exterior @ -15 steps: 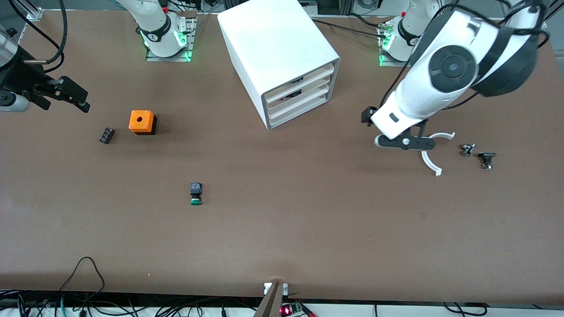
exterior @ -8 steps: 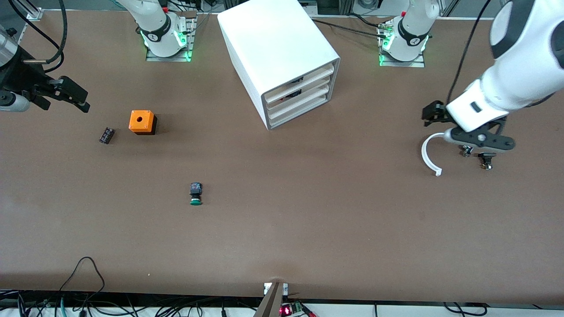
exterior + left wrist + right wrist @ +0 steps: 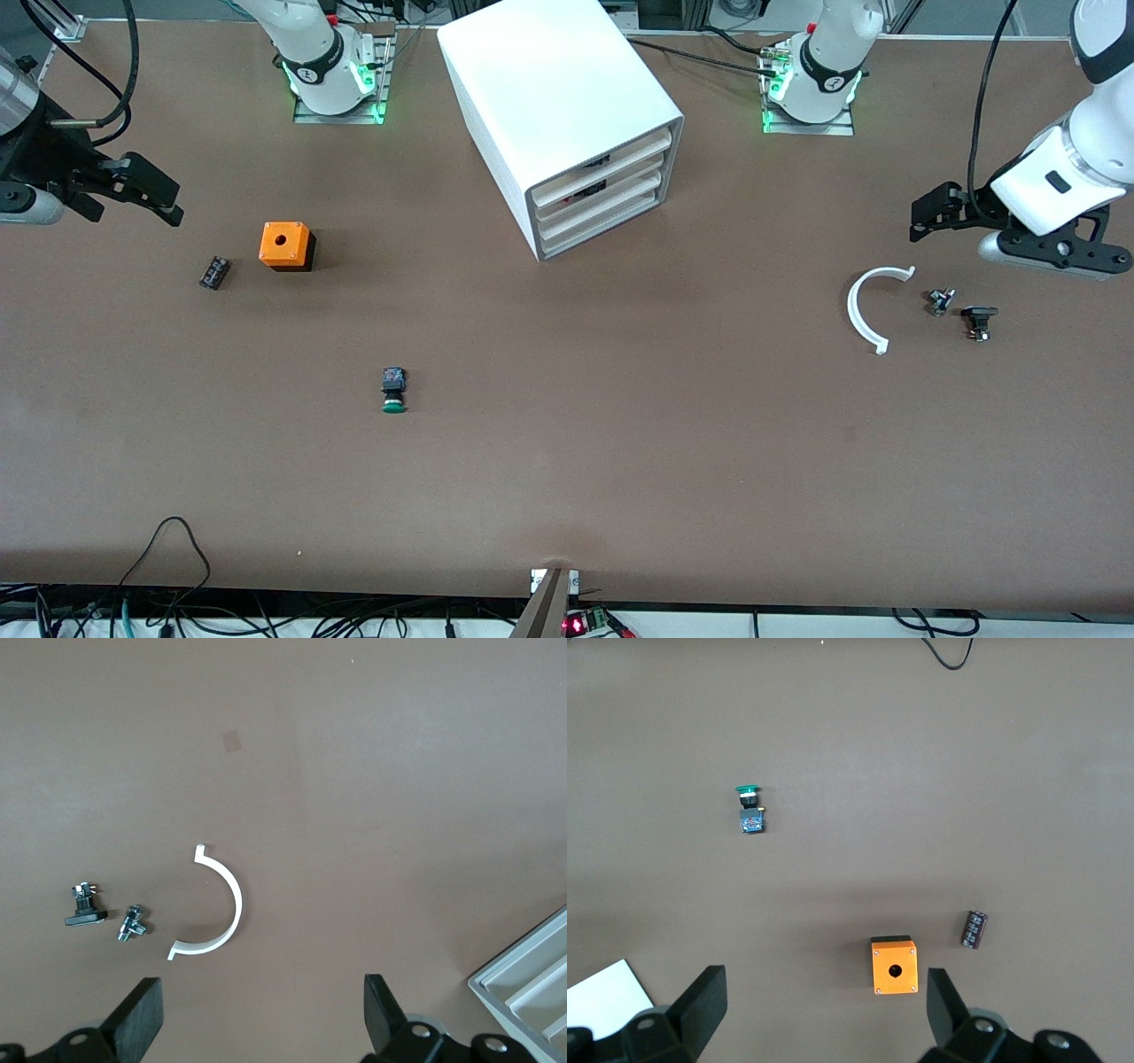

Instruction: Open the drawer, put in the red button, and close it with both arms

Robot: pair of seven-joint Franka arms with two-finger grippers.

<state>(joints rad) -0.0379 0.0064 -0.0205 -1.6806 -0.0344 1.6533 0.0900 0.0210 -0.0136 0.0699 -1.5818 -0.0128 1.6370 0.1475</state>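
Note:
The white cabinet (image 3: 558, 97) stands between the two arm bases, and all of its stacked drawers (image 3: 602, 190) are pushed in. A corner of the cabinet (image 3: 532, 983) shows in the left wrist view. The red button is out of view. My left gripper (image 3: 1054, 252) (image 3: 262, 1014) hangs open and empty over the table at the left arm's end, beside a white curved strip (image 3: 864, 310) (image 3: 221, 904). My right gripper (image 3: 146, 197) (image 3: 824, 1001) waits open and empty in the air at the right arm's end, near an orange box with a hole (image 3: 285, 245) (image 3: 893, 965).
A green-capped button (image 3: 394, 391) (image 3: 749, 809) lies nearer the front camera than the orange box. A small dark cylinder (image 3: 213, 272) (image 3: 974, 929) lies beside that box. Two small metal parts (image 3: 941, 301) (image 3: 978, 321) lie beside the curved strip.
The left arm has swung away from the cabinet toward its own end of the table, passing over the curved strip. The right arm has not moved.

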